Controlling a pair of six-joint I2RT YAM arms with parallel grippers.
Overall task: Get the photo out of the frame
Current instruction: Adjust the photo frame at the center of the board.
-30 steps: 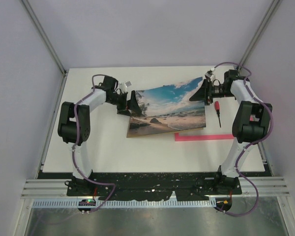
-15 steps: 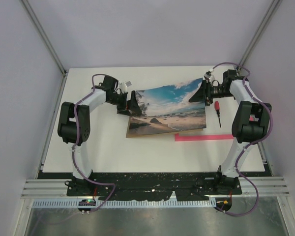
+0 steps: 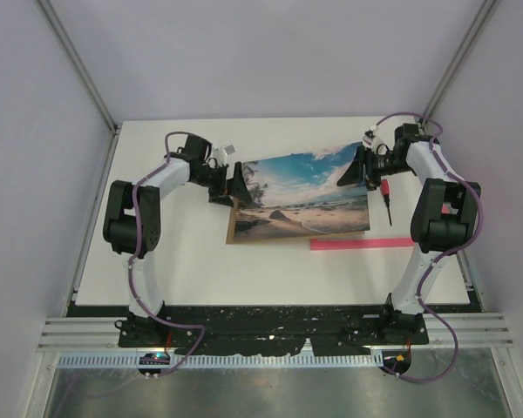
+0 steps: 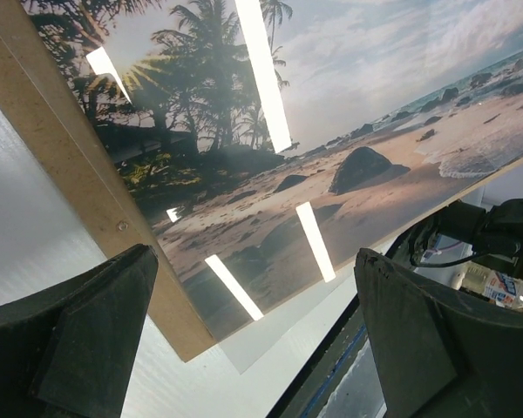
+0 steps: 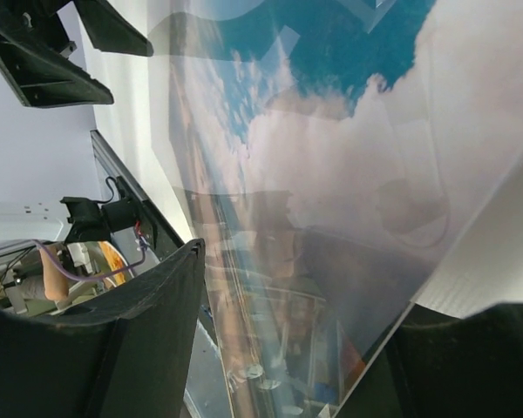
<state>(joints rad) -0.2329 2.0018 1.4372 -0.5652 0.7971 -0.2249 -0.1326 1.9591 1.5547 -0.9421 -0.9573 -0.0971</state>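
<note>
Table [image 3: 157, 261]: white, carries everything. Only the overhead view takes in the full layout.

The photo [image 3: 301, 193]: largest item, stretching from the left gripper [image 3: 234, 185] across to the right gripper [image 3: 358, 170]. It shows blue sky, white cloud, palms, sand, rocks and surf. It is backed by a brown board [image 4: 78, 165], seen as a strip along its left and near edges. The left wrist view adds glare stripes on the glossy print. The right wrist view shows cloud and sky close up.

Left gripper: jaws wide apart, the board's left edge and near corner showing between them.

Right gripper: jaws partway apart at the print's far right corner. Whether they grip it cannot be told.

The frame [image 3: 362, 244]: one pink strip shows, flat on the table on the base side of the right gripper, just beside the print's near right corner.

Screwdriver [image 3: 385, 195]: red-handled, just outboard of the right gripper.
</note>
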